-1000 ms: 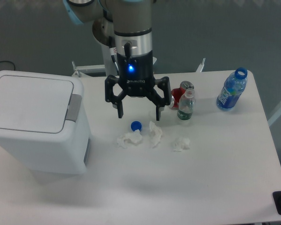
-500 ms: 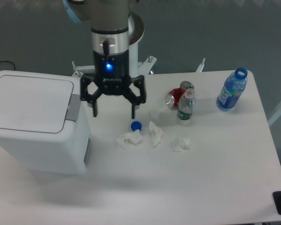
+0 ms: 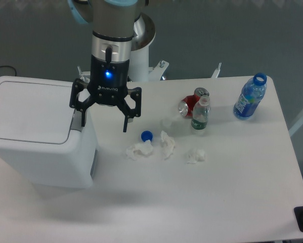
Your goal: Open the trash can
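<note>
At the left side of the frame you have the trash can (image 3: 37,134), a white boxy bin standing on the tabletop (image 3: 217,192) with its flat lid closed. Your hand (image 3: 104,117) hangs just at the bin's right edge, fingers spread wide and holding nothing. One fingertip is over the grey push tab on the rim; the other is over the tabletop, to the right of the bin. So the tab lies directly below the finger on the left of the frame, and the lid stretches away to the left of the hand. I judge that the next move is a short push down on this tab. You should check that the finger meets the tab and not the lid beside it, because otherwise the lid will probably not be released.
</note>
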You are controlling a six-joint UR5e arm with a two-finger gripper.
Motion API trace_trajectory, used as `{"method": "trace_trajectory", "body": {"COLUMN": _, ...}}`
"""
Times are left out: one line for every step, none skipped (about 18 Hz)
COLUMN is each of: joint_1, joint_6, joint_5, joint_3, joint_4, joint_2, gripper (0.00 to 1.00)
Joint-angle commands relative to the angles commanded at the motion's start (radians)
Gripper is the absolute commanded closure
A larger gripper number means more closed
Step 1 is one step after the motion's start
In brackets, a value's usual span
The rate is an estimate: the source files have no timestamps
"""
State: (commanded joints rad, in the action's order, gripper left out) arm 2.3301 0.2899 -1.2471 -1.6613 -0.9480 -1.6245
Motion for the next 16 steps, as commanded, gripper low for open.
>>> {"method": "trace_trajectory", "body": {"joint_1": 0.000, "joint_6": 0.002, "joint_5": 0.000, "joint_3": -0.005, "joint_4": 0.000, "joint_2": 0.003, "gripper": 0.00}}
{"method": "trace_trajectory", "body": {"joint_1": 0.002, "joint_6": 0.006, "joint_5": 0.002, "joint_3": -0.014, "joint_4": 0.000, "joint_2": 0.009, "gripper": 0.00}}
{"method": "trace_trajectory", "body": {"joint_1": 0.003, "joint_6": 0.006, "joint_5": 0.002, "joint_3": -0.021, "joint_4": 0.000, "joint_2": 0.015, "gripper": 0.00}}
{"method": "trace_trajectory", "body": {"joint_1": 0.005, "joint_6": 0.008, "joint_5": 0.002, "joint_3": -0.026, "joint_4": -0.003, "joint_2": 0.024, "gripper": 0.00}}
{"method": "trace_trajectory", "body": {"joint_1": 0.006, "joint_6": 0.008, "joint_5": 0.003, "joint_3": -0.035, "joint_4": -0.003, "joint_2": 0.034, "gripper": 0.00}}
{"method": "trace_trajectory", "body": {"joint_1": 0.012, "joint_6": 0.011, "joint_5": 0.008, "joint_3": -0.044, "joint_4": -0.005, "joint_2": 0.044, "gripper": 0.00}}
{"method": "trace_trajectory", "body": {"joint_1": 0.020, "joint_6": 0.012, "joint_5": 0.015, "joint_3": -0.051, "joint_4": -0.005, "joint_2": 0.051, "gripper": 0.00}}
{"method": "trace_trajectory", "body": {"joint_1": 0.028, "joint_6": 0.012, "joint_5": 0.023, "joint_3": -0.052, "joint_4": -0.005, "joint_2": 0.052, "gripper": 0.00}}
{"method": "trace_trajectory", "body": {"joint_1": 0.029, "joint_6": 0.012, "joint_5": 0.028, "joint_3": -0.052, "joint_4": -0.005, "joint_2": 0.055, "gripper": 0.00}}
{"method": "trace_trajectory", "body": {"joint_1": 0.029, "joint_6": 0.012, "joint_5": 0.028, "joint_3": -0.055, "joint_4": -0.005, "joint_2": 0.055, "gripper": 0.00}}
{"method": "trace_trajectory", "body": {"joint_1": 0.031, "joint_6": 0.012, "joint_5": 0.029, "joint_3": -0.057, "joint_4": -0.005, "joint_2": 0.055, "gripper": 0.00}}
{"method": "trace_trajectory", "body": {"joint_1": 0.031, "joint_6": 0.012, "joint_5": 0.029, "joint_3": -0.058, "joint_4": -0.005, "joint_2": 0.055, "gripper": 0.00}}
{"method": "trace_trajectory", "body": {"joint_1": 0.032, "joint_6": 0.012, "joint_5": 0.031, "joint_3": -0.060, "joint_4": -0.003, "joint_2": 0.055, "gripper": 0.00}}
{"method": "trace_trajectory", "body": {"joint_1": 0.032, "joint_6": 0.012, "joint_5": 0.031, "joint_3": -0.060, "joint_4": -0.003, "joint_2": 0.055, "gripper": 0.00}}
{"method": "trace_trajectory", "body": {"joint_1": 0.032, "joint_6": 0.012, "joint_5": 0.031, "joint_3": -0.060, "joint_4": -0.003, "joint_2": 0.052, "gripper": 0.00}}
{"method": "trace_trajectory", "body": {"joint_1": 0.032, "joint_6": 0.012, "joint_5": 0.032, "joint_3": -0.060, "joint_4": -0.003, "joint_2": 0.052, "gripper": 0.00}}
